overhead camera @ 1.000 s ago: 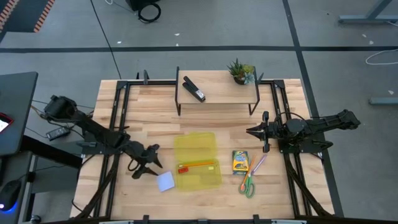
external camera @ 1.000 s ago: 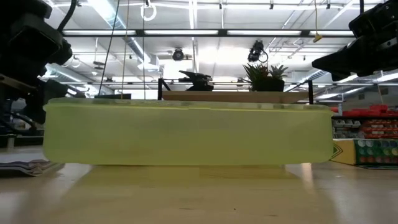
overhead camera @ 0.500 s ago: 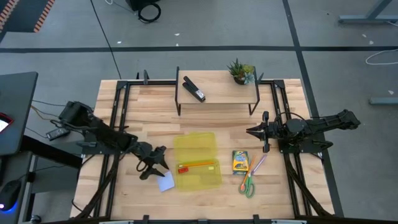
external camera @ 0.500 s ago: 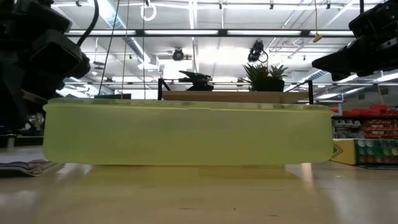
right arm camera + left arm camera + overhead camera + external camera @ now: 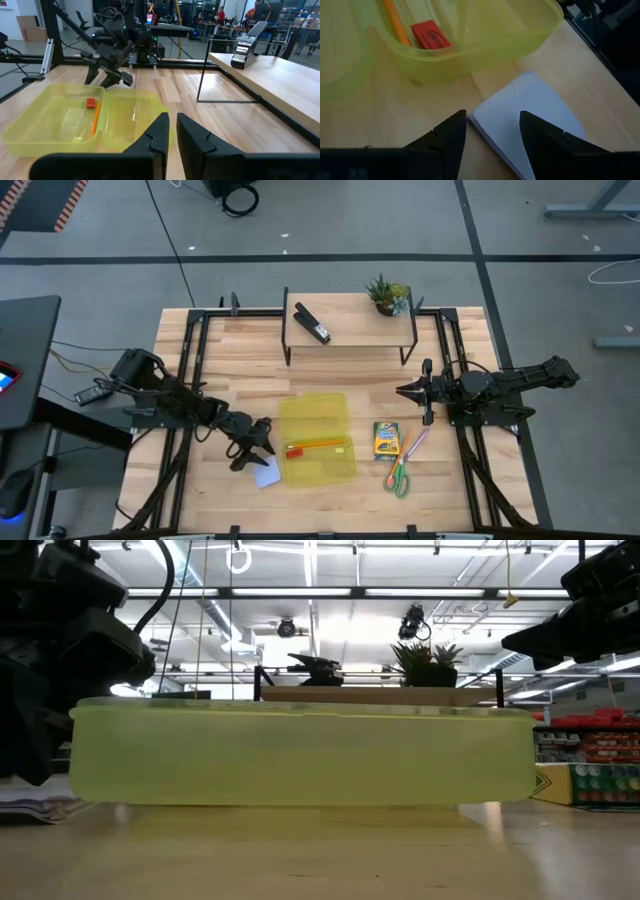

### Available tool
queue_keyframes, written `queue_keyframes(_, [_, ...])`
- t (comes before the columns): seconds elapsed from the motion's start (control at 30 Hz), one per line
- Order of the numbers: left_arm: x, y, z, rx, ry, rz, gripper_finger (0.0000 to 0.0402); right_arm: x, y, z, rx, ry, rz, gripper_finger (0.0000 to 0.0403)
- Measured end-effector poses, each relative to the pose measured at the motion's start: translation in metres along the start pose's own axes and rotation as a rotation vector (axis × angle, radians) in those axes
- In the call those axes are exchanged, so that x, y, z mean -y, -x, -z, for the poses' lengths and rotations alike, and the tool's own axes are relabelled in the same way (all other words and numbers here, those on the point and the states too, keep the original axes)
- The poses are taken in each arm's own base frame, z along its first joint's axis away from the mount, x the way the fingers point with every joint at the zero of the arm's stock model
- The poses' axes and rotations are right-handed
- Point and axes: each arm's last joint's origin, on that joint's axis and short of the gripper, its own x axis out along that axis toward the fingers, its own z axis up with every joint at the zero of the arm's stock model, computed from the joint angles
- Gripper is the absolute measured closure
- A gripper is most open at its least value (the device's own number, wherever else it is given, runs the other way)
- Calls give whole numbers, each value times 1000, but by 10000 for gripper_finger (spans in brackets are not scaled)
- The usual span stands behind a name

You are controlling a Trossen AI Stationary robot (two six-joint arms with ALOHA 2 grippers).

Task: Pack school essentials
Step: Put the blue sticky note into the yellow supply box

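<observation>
A pale blue notepad (image 5: pixel 266 472) lies flat on the table just left of the open yellow case (image 5: pixel 318 437). Inside the case lie an orange pencil (image 5: pixel 395 22) and a red eraser (image 5: pixel 426 36). My left gripper (image 5: pixel 255 448) hovers open, slanting down over the notepad (image 5: pixel 530 115), its fingers on either side of the notepad's far corner. Right of the case lie the crayon box (image 5: pixel 386 440), the purple pen (image 5: pixel 415 443) and the green-handled scissors (image 5: pixel 398 477). My right gripper (image 5: pixel 405 391) waits shut at the right, pointing level toward the case.
A black stapler (image 5: pixel 312 323) and a small potted plant (image 5: pixel 388 293) stand on the raised shelf at the table's far side. In the low view the case's wall (image 5: pixel 300 755) blocks most of the table. Bare wood lies between the case and the shelf.
My left gripper has moved toward the table's right edge and downward, closing in on the notepad and the case's left side. Its fingers have stayed open. The notepad and the other things have not moved.
</observation>
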Motion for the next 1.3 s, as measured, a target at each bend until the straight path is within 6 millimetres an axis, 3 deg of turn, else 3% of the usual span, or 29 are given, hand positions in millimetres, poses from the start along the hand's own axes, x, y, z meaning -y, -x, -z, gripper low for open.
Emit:
queue_keyframes(0.6, [4,-7,-5,18,0,20,224,0,0,0,0,0,0,361])
queue_keyframes(1.3, [1,-18,3,-26,-43,-10,280,0,0,0,0,0,0,361])
